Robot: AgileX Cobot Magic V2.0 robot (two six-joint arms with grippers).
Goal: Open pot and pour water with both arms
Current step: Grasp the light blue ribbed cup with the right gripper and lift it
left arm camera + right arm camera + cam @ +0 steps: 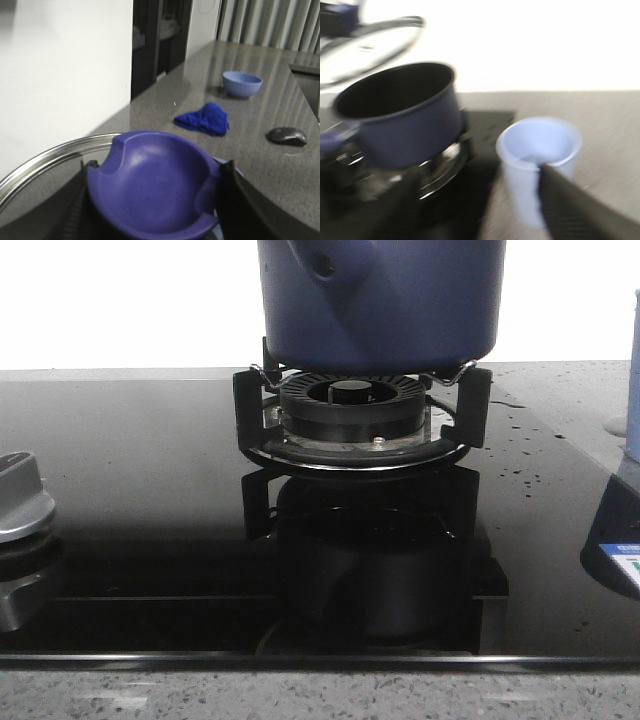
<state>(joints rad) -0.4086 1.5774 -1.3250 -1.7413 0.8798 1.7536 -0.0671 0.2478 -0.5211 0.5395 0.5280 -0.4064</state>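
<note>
Pot (380, 300) sits on the burner grate (360, 410) of a black glass cooktop (130, 470), lid already off. In the right wrist view the pot (405, 125) is open, dark inside, and the glass lid (370, 42) hangs up and behind it, off the rim.

Left tool (150, 200) pinches the blue lid knob (150, 185), one finger each side; steel lid rim (55, 152) curves out beside it. So left arm is busy holding the lid clear.

Right tool: two dark fingers show, one close against the pale blue cup (540, 160). The other finger is well apart from the cup, over the cooktop; open, not gripping yet. View is blurred.

Key relation: cup stands upright just beside the pot, on the right arm's side, pot mouth facing up and unobstructed. Right arm is the one nearer for the pour; judged next move is lift cup, carry toward the pot mouth, tip over the rim. Cup edge (633, 380) barely shows at the front view's right border.

Surface: grey speckled stone tabletop (250, 120), droplets on the glass near the burner. Further off: blue cloth (205, 119), light blue bowl (242, 83), dark mouse (286, 135), control knob (20, 500). Dark cabinet and curtains behind
</note>
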